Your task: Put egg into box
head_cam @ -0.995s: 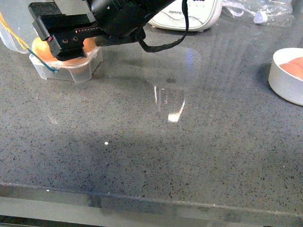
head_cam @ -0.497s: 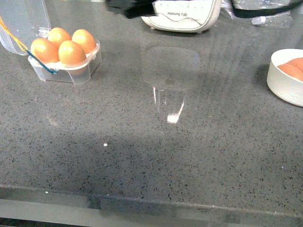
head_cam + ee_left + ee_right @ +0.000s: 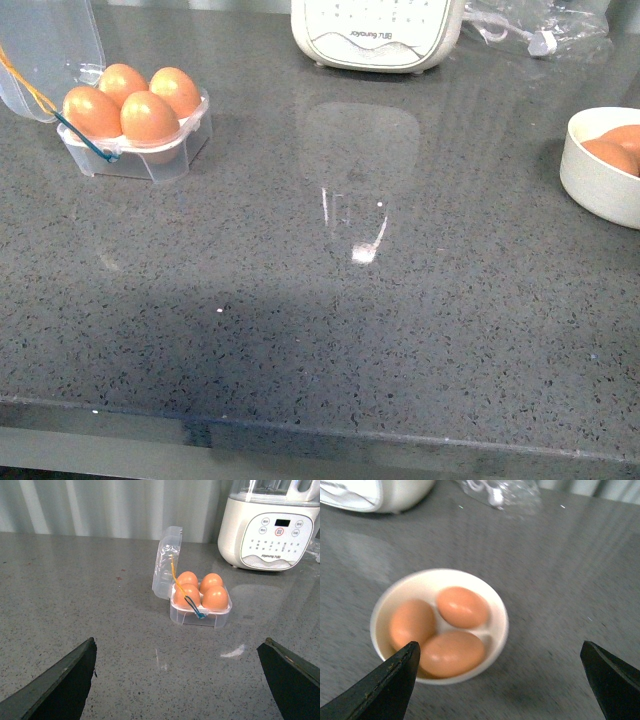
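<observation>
Box [image 3: 150, 162] at far left of the grey counter [image 3: 350, 300], its clear lid [image 3: 50, 50] tipped back and open. We count four brown eggs [image 3: 148, 115] inside, one per cell, every cell filled; which of them is the task's egg we cannot tell. White appliance [image 3: 375, 30] at the back, near the middle, with a crumpled clear bag [image 3: 540, 25] to its right. White bowl [image 3: 590, 185] at the right edge; in the right wrist view we see three more eggs [image 3: 462, 607] lying in it. Left gripper [image 3: 179, 640]: fingers spread wide, holding nothing, facing the box from well apart. Right gripper [image 3: 500, 642]: likewise spread, holding nothing, above the bowl.
</observation>
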Motion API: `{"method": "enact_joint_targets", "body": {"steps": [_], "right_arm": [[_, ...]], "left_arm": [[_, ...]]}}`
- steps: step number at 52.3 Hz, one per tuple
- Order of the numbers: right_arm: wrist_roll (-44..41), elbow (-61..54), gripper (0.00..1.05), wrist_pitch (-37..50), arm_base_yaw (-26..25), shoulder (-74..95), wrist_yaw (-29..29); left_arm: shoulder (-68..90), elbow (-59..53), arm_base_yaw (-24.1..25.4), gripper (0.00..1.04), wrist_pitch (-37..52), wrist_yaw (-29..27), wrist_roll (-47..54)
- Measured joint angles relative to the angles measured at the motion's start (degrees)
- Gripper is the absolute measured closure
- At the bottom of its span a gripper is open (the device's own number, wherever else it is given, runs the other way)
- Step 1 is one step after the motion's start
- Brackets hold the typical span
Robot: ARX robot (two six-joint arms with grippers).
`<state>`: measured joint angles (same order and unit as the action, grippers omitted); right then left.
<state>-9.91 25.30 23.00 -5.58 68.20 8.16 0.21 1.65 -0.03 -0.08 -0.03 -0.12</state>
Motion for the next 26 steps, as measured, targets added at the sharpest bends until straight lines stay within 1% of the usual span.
{"method": "enact_joint_targets", "body": {"steps": [7, 8, 9, 11, 12, 14, 18, 22, 23, 26], "right_arm": [[-0.4, -5.3, 0.07, 1.1, -5.5, -3.5, 0.5], [0.3, -6.2, 0.09, 3.0, -6.4, -3.7, 1.2], [1.6, -8.3, 0.13, 9.2, -7.6, -4.1, 3.5], [4.3, -11.2, 0.21, 16.7, -8.3, -5.3, 4.5], [5.3, -12.5, 0.24, 19.4, -8.3, -6.3, 4.5], [6.2, -14.1, 0.29, 21.3, -8.1, -8.5, 4.5], [7.6, -16.1, 0.40, 19.7, -6.9, -14.1, 3.6], [8.4, -17.7, 0.53, 15.1, -5.0, -20.8, 1.8], [8.5, -18.0, 0.54, 14.4, -4.7, -21.6, 1.4], [8.9, -19.0, 0.65, 10.7, -2.9, -26.4, -0.4]], "left_arm": [[0.0, 0.0, 0.0, 0.07, 0.0, 0.0, 0.0], [0.0, 0.0, 0.0, 0.07, 0.0, 0.0, 0.0], [0.0, 0.0, 0.0, 0.07, 0.0, 0.0, 0.0], [0.0, 0.0, 0.0, 0.07, 0.0, 0.0, 0.0], [0.0, 0.0, 0.0, 0.07, 0.0, 0.0, 0.0], [0.0, 0.0, 0.0, 0.07, 0.0, 0.0, 0.0], [0.0, 0.0, 0.0, 0.07, 0.0, 0.0, 0.0], [-0.1, 0.0, 0.0, 0.07, 0.0, 0.0, 0.0], [-0.1, 0.0, 0.0, 0.07, 0.0, 0.0, 0.0], [-0.1, 0.0, 0.0, 0.07, 0.0, 0.0, 0.0]]}}
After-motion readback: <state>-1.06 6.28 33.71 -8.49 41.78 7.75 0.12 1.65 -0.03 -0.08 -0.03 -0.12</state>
